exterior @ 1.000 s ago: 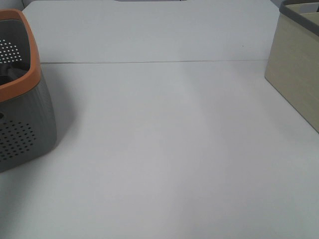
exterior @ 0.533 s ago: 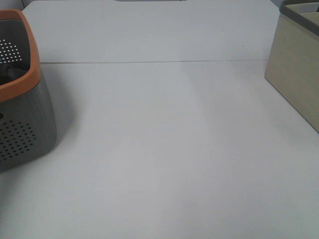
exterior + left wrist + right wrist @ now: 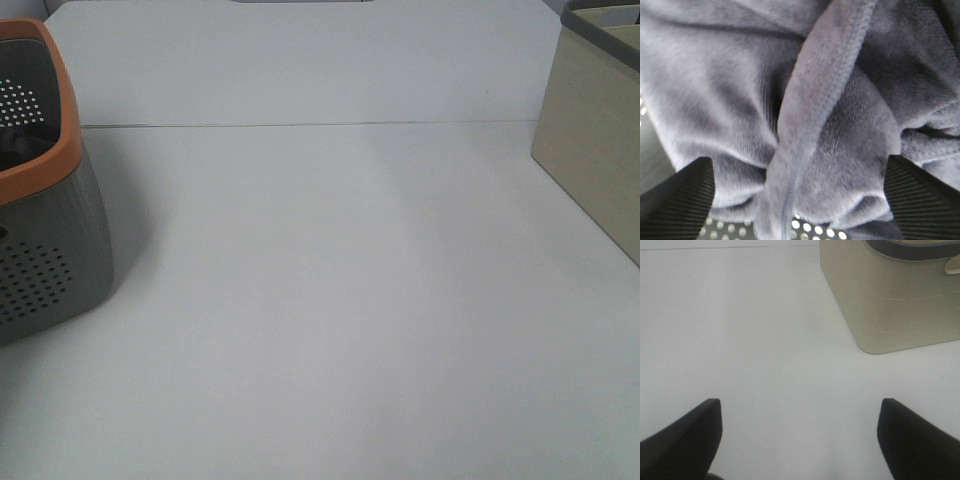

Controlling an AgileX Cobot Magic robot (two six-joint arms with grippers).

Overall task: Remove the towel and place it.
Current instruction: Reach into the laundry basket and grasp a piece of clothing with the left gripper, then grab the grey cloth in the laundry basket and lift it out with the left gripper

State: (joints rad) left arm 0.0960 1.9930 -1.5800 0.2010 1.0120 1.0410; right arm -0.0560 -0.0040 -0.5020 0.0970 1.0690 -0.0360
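Reaching arm: L gripper (image 3: 800, 165), fingers spread wide, nothing pinched; it was down inside the basket (image 3: 50, 270), right over the towel (image 3: 850, 150).
Towel: dark purple pile, bunched in folds, filled the gap btw the L fingers & beyond. It lay straight ahead of the pincer; touching or just short, couldn't tell.
Hem ridge: stitched edge (image 3: 832, 95) ran lengthwise thru the gap, across the fingers' closing line. Closing there would prob. catch that fold.
Basket: grey w/ orange rim (image 3: 62, 110), at the left edge of the table (image 3: 330, 300); perforated floor (image 3: 807, 227) showed under the towel.
R gripper (image 3: 800, 405): also spread, empty, over bare tabletop & well apart from the towel, so L arm was clearly nearer.
Box (image 3: 590, 170): beige w/ grey rim, far right; poss. the drop spot, not certain.
Views: L wrist cam showed the folds & hem. High cam showed only a dark sliver of towel (image 3: 18, 150) in the basket, w/ no arms in shot.
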